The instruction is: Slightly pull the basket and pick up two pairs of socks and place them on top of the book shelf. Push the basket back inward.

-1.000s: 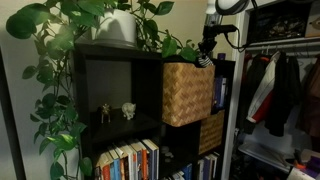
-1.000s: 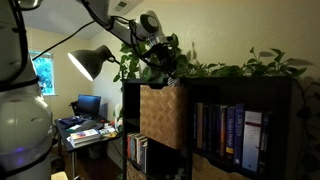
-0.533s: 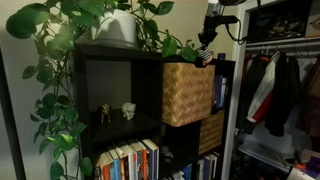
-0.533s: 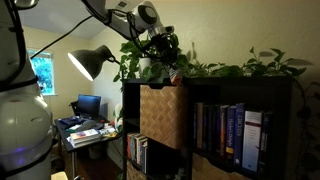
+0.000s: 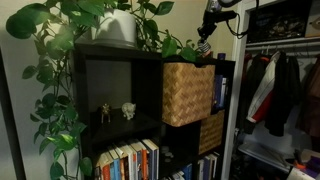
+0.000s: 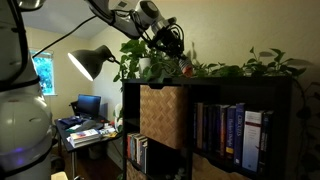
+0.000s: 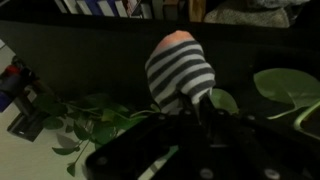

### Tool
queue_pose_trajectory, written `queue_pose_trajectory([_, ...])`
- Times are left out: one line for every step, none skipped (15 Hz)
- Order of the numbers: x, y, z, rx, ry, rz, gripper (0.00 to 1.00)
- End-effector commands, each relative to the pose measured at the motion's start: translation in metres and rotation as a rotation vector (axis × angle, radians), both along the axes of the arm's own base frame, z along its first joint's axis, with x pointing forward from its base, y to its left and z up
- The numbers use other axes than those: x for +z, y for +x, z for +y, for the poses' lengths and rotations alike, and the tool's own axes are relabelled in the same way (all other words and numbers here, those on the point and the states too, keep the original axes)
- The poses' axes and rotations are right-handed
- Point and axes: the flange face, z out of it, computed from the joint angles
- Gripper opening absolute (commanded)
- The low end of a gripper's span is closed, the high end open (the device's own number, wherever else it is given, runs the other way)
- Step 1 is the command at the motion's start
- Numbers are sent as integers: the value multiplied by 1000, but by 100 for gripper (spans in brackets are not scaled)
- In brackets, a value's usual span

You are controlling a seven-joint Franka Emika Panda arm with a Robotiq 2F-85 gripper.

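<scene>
- A potted plant [image 5: 118, 28] is set at the left end of the book shelf [image 5: 110, 52] top in an exterior view; its leaves are spread across much of the top, so free room for a drop is judged to lie toward the right end
- Two small figurines [image 5: 128, 110] are kept in the open upper compartment; they are not needed for the job
- The basket [image 5: 188, 93] is seated in the next compartment to the right; its front face stands proud of the shelf edge; it is judged to be drawn out this way so that the inside can be reached from above; the push back inward is not yet done
- The gripper [image 5: 205, 42] is found over the right part of the shelf top, above the basket's rear right corner; the basket is not touched by it
- In the wrist view the gripper [image 7: 200, 112] is seen clenched on a striped sock bundle [image 7: 180, 70]; the bundle is pinched at one end, so that the pink-tipped end protrudes past the fingertips; whether a whole pair is held cannot be told
- The bundle is held clear of the dark shelf top, with leaves just beside it; placement is judged to be the step in hand
- A metal clothes rack [image 5: 236, 110] is seen at the far right; it is not involved
</scene>
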Motion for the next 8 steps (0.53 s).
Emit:
queue_pose_trajectory([-4, 23, -3, 41, -73, -57, 7])
queue_pose_trajectory([-6, 28, -3, 51, -88, -66, 7])
queue_pose_trajectory([-13, 33, -5, 62, -101, -64, 7])
queue_pose_trajectory([-17, 37, -6, 66, -110, -61, 7])
queue_pose_trajectory([-23, 40, -7, 71, -118, -52, 7])
queue_pose_trajectory([-27, 42, -8, 71, -123, -45, 7])
queue_pose_trajectory([-31, 42, -9, 75, -136, -40, 7])
queue_pose_trajectory([-33, 42, -9, 80, -148, -36, 7])
